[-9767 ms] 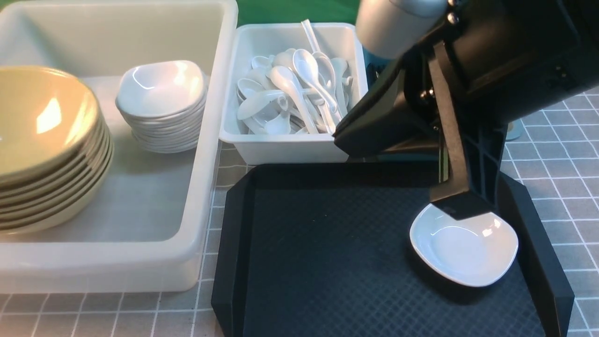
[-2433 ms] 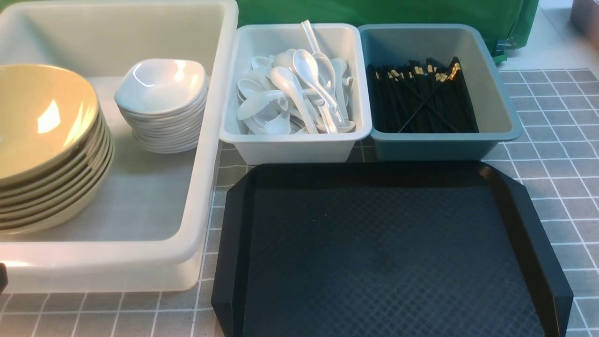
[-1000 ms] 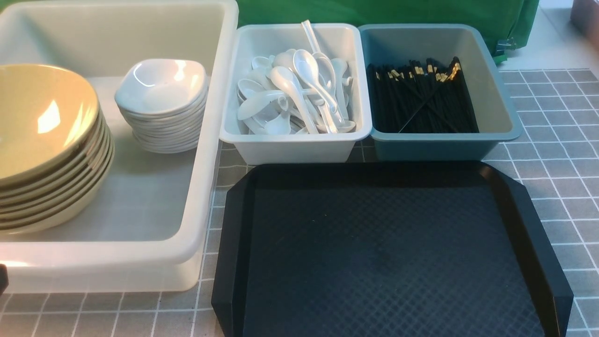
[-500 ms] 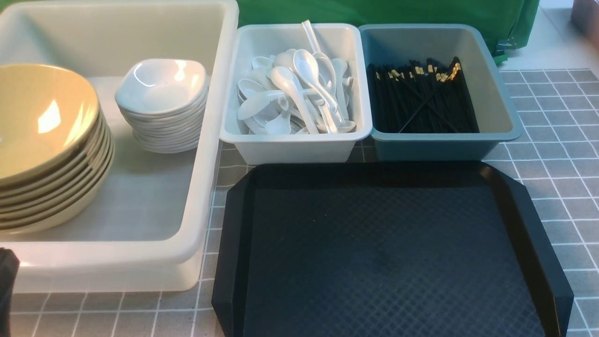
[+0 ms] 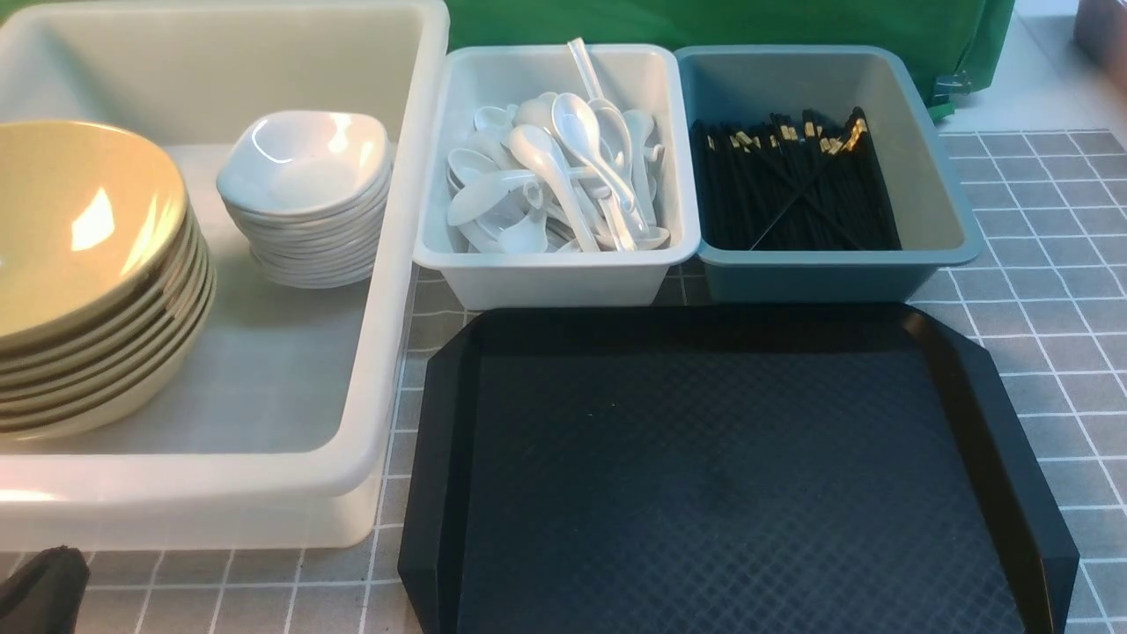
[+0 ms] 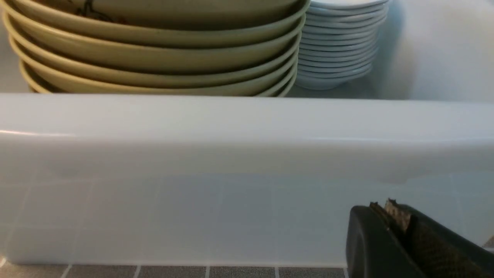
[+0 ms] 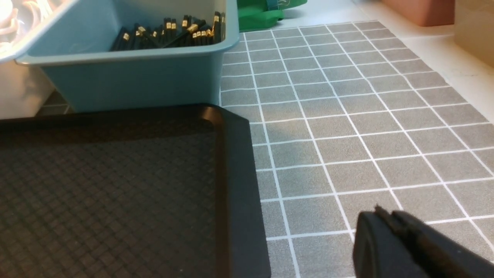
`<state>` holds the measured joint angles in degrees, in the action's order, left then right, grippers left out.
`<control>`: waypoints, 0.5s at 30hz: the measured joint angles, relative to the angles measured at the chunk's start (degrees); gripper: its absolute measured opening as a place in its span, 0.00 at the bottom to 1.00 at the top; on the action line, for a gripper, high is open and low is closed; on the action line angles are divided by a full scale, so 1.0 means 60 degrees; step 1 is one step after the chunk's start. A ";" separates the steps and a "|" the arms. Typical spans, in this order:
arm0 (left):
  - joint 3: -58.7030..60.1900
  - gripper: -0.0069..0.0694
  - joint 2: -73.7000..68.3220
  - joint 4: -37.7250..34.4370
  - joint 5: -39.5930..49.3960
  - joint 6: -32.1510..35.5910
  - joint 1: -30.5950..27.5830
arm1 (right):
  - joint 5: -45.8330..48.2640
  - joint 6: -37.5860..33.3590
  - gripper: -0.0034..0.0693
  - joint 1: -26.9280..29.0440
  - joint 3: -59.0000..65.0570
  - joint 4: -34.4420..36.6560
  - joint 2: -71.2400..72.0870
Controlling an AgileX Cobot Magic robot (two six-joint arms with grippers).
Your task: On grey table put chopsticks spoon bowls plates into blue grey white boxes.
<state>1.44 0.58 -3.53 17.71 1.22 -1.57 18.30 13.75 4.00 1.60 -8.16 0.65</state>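
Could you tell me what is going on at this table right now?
Nothing is being handled. The black tray holds nothing; the bowls and plates sit stacked in the large tub, spoons fill the white box, chopsticks the blue box. The left gripper is shut beside the tub, the right gripper shut over the grey table.

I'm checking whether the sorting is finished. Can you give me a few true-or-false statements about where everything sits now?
1. The black textured tray holds a white dish. False: nothing lies on it.
2. The black gold-banded chopsticks lie in the blue-grey bin. True.
3. The glossy white soup spoons are in the large translucent tub. False: they fill the small white bin.
4. The olive-yellow bowls and small white dishes are stacked in that tub. True.
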 joint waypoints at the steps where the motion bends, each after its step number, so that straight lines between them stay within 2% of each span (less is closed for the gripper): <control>1: 0.0000 0.08 0.0000 0.0000 0.0008 0.0000 0.0000 | 0.0000 0.0000 0.13 0.0000 0.0000 0.0000 0.0000; 15: 0.0000 0.08 0.0000 0.0000 0.0008 0.0000 0.0000 | 0.0000 0.0000 0.15 0.0000 0.0000 0.0000 0.0000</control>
<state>1.44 0.58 -3.53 17.76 1.22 -1.57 18.30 13.75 4.00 1.60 -8.16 0.65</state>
